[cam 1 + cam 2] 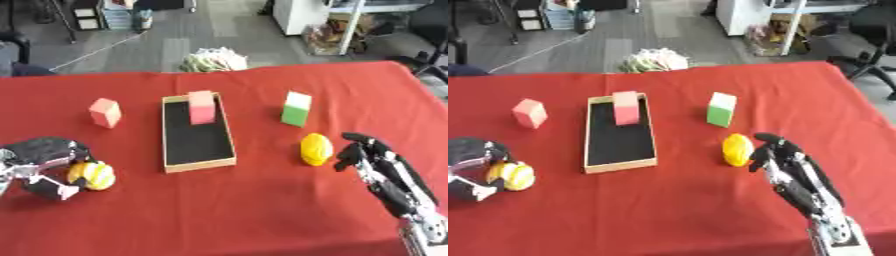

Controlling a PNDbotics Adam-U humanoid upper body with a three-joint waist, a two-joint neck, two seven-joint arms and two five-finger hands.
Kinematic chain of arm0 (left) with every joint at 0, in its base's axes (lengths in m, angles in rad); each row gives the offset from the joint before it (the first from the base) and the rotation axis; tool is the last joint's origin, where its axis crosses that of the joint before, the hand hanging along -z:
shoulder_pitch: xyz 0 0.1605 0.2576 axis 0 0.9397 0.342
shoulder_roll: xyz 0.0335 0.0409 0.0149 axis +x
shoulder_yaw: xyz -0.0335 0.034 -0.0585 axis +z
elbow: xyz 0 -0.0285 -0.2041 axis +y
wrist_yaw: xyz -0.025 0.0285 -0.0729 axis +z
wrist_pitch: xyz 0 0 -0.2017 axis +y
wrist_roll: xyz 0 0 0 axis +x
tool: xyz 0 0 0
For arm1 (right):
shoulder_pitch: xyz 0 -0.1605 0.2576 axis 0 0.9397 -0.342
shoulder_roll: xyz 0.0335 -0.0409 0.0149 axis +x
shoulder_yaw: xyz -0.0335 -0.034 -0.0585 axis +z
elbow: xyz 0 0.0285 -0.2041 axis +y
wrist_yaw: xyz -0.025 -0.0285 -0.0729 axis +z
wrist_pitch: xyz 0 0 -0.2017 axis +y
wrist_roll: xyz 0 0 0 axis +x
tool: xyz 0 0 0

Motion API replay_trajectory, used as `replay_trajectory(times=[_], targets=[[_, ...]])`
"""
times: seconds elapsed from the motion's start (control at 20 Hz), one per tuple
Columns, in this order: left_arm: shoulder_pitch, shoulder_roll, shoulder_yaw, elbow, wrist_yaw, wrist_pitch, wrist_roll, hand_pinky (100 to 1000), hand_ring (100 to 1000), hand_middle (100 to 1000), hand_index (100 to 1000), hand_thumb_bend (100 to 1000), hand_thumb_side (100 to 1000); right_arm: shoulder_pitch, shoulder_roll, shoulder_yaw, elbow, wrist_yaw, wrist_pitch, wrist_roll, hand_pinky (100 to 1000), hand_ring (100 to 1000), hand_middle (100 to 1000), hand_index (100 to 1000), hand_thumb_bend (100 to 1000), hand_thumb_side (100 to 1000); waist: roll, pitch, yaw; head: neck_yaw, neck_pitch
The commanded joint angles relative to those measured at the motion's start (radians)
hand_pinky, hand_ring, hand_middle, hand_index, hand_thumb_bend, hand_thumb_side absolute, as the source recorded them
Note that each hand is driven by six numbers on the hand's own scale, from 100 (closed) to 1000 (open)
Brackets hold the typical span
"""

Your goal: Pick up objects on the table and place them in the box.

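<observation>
**Two yellow pieces in reach, one block already boxed**

The left hand (44, 162) sits low at the left of the bench, fingers curled round a yellow striped, elongated piece that looks to rest on the cloth. Long and lumpy, it looks light and likely to roll if let go early, so a wrap from the sides suits it. The right hand (378, 165) comes in from the lower right with its fingers relaxed and slightly bent, holding nothing, the tips just beside a yellow rounded object (316, 149). That piece looks hard and a bit slick; I would take it across its round sides.

The box (171, 167), a shallow wooden tray with a dark floor, lies between the two hands, and a pink block (202, 107) stands upright at its far end. Another pink block (105, 112) stands out on the cloth to the left of the box, and a green and white block (296, 109) to the right. Flat-sided and stiff, all look easy to pinch on opposite faces.

The bench (262, 215) is covered in red cloth, soft enough to wrinkle under a dragged piece. Beyond it is grey floor, a pale bundle (213, 60) and shelving (346, 25)
</observation>
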Motion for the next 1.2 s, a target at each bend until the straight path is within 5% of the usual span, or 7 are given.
replay_trajectory(times=[0.05,0.15,0.2,0.25,0.45,0.85,1.2], targets=[[-0.018,0.045,0.02,-0.09,0.082,0.001,0.041,512,380,355,555,100,253,-0.009,-0.007,-0.005,-0.012,0.001,-0.001,0.0,593,499,541,822,100,492,-0.003,-0.018,0.001,-0.006,-0.003],[-0.038,0.056,0.023,-0.163,0.162,0.023,0.035,513,379,352,554,100,248,-0.008,-0.009,-0.004,-0.011,0.001,-0.001,0.001,593,499,541,822,100,491,-0.002,-0.02,0.001,-0.011,-0.003],[-0.055,0.056,0.022,-0.194,0.201,0.039,0.026,523,384,357,561,100,354,-0.007,-0.01,-0.004,-0.011,0.001,-0.001,0.001,593,499,541,822,100,491,-0.002,-0.021,0.001,-0.012,-0.003],[-0.079,0.05,0.017,-0.218,0.235,0.058,0.012,533,393,367,572,100,246,-0.006,-0.01,-0.002,-0.011,0.001,-0.001,0.002,593,499,541,822,100,491,-0.001,-0.022,0.001,-0.012,-0.003],[-0.191,-0.036,-0.027,-0.219,0.272,0.11,-0.067,547,412,385,589,100,250,-0.004,-0.01,0.005,-0.008,-0.003,-0.001,0.009,593,500,541,822,100,491,-0.005,-0.029,-0.008,-0.005,-0.003],[-0.276,-0.271,-0.052,0.046,0.078,0.095,-0.097,578,451,430,634,100,261,-0.002,0.001,0.021,-0.003,-0.017,-0.002,0.024,593,499,541,822,100,493,-0.03,-0.033,-0.045,0.014,-0.003],[-0.267,-0.355,-0.033,0.17,-0.086,0.1,-0.012,658,553,552,739,100,277,-0.001,0.006,0.026,0.0,-0.022,-0.003,0.031,593,500,542,822,100,493,-0.038,-0.033,-0.059,0.022,-0.003]])
